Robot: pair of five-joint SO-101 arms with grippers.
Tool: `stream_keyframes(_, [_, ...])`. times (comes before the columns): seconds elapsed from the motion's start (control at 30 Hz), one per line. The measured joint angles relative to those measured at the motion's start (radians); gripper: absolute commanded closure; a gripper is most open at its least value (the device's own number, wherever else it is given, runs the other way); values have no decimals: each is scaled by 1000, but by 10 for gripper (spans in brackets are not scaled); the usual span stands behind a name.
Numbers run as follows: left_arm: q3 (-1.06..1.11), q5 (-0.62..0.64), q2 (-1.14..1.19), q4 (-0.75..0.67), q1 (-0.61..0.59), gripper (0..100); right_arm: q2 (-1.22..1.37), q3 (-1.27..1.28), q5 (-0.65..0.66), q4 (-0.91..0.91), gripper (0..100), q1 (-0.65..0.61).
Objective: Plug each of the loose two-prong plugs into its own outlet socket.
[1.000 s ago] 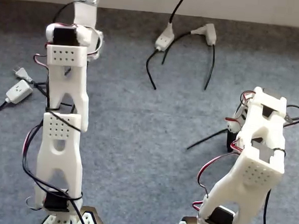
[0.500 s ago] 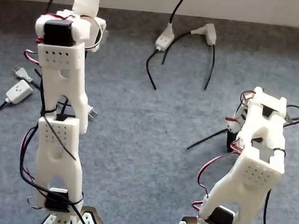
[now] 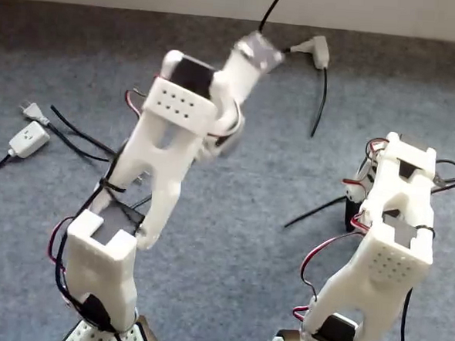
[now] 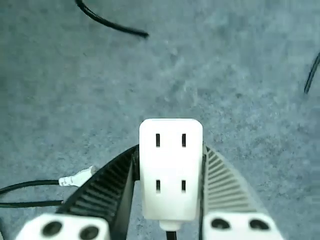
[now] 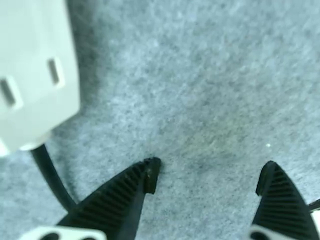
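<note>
A grey carpeted desk was seen beneath 2 white arms. The left arm was taken as the landmark: it was stretched across the middle toward the far edge, and the right arm was folded well apart from it.

At the end of the left arm, the left hand was clenched on a white outlet block. Its ribbed fingers were pressed to the block's 2 long sides, with 2 pairs of slots facing up toward the wrist. The right hand was spread wide with nothing in it, low over the carpet far from the left arm, and another outlet block lay just beside it on a black lead.

A third outlet block lay on the left arm's outer side, with a two-prong plug just beyond it. An angled plug in an outlet lay just past the left hand, its cord trailing back between the arms.

Only 2 plugs looked seated so far, so most of the task was judged to remain. The held block could twist or slide in the side grip once a plug is pushed against it. The trailing leads could be snagged by either arm. Prongs brought in off-line could skid across the slots.
</note>
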Motion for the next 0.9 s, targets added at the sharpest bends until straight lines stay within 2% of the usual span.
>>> stream_keyframes(0.1, [170, -66, 0, -63, 17, 993, 0, 0, 0, 0, 663, 0])
stream_keyframes(0.43, [535, -81, -2, -454, 37, 988, 0, 0, 0, 0, 663, 0])
stream_keyframes(0.6, [687, -84, -6, -675, 41, 874, 0, 0, 0, 0, 663, 0])
stream_keyframes(0.73, [733, -78, -28, -741, 37, 835, 0, 0, 0, 0, 663, 0])
stream_keyframes(0.9, [729, 41, -31, -756, 49, 785, 0, 0, 0, 0, 663, 0])
